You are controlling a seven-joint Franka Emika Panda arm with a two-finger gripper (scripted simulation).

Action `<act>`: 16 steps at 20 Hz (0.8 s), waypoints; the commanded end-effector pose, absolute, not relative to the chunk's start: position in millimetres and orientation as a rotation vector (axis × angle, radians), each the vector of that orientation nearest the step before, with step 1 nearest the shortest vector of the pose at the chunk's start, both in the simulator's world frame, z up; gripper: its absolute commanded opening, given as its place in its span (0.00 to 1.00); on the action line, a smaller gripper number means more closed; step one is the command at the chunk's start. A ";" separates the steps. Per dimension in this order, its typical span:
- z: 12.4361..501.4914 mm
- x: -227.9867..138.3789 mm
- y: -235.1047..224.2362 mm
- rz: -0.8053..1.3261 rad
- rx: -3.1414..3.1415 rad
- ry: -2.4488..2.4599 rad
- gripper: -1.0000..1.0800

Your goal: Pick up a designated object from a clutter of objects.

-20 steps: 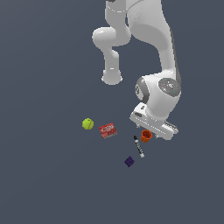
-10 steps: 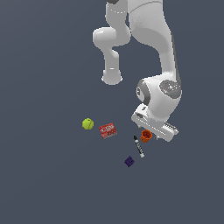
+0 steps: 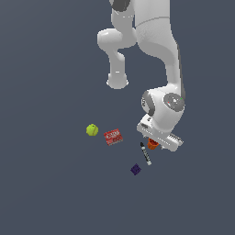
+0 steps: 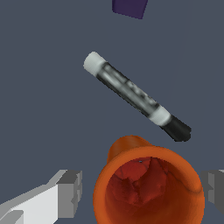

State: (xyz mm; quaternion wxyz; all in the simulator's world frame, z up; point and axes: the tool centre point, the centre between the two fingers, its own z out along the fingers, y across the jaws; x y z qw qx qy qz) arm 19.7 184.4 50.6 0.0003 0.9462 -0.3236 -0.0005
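The orange cup [image 4: 148, 188] stands upright, its darker hollow facing the wrist camera. My gripper [image 4: 142, 189] is open, with one grey finger [image 4: 70, 192] on each side of the cup and narrow gaps between pads and rim. In the exterior view the gripper [image 3: 153, 142] hangs low over the cup [image 3: 152, 145], which is partly hidden under the hand. The black-and-white marker [image 3: 145, 153] lies just beside the cup and also shows in the wrist view [image 4: 135, 95]. The purple block [image 3: 135, 169], the flat red box [image 3: 112, 136] and the yellow-green ball [image 3: 92, 130] lie farther off.
The purple block's edge [image 4: 129, 8] shows at the border of the wrist view, beyond the marker. The arm's white base [image 3: 117, 82] stands behind the clutter. All items rest on a plain dark grey floor.
The arm has come down a little, bringing the hand lower over the orange cup. The cup and the other items have not moved.
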 end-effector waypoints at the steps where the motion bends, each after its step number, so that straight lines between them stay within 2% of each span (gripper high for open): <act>1: 42.1 19.9 184.7 0.000 2.972 -1.017 0.96; 5: 37.8 20.6 185.1 0.000 2.972 -1.017 0.96; 6: 37.8 20.6 185.1 0.000 2.972 -1.017 0.00; 16: 38.6 20.8 185.2 0.001 2.973 -1.018 0.00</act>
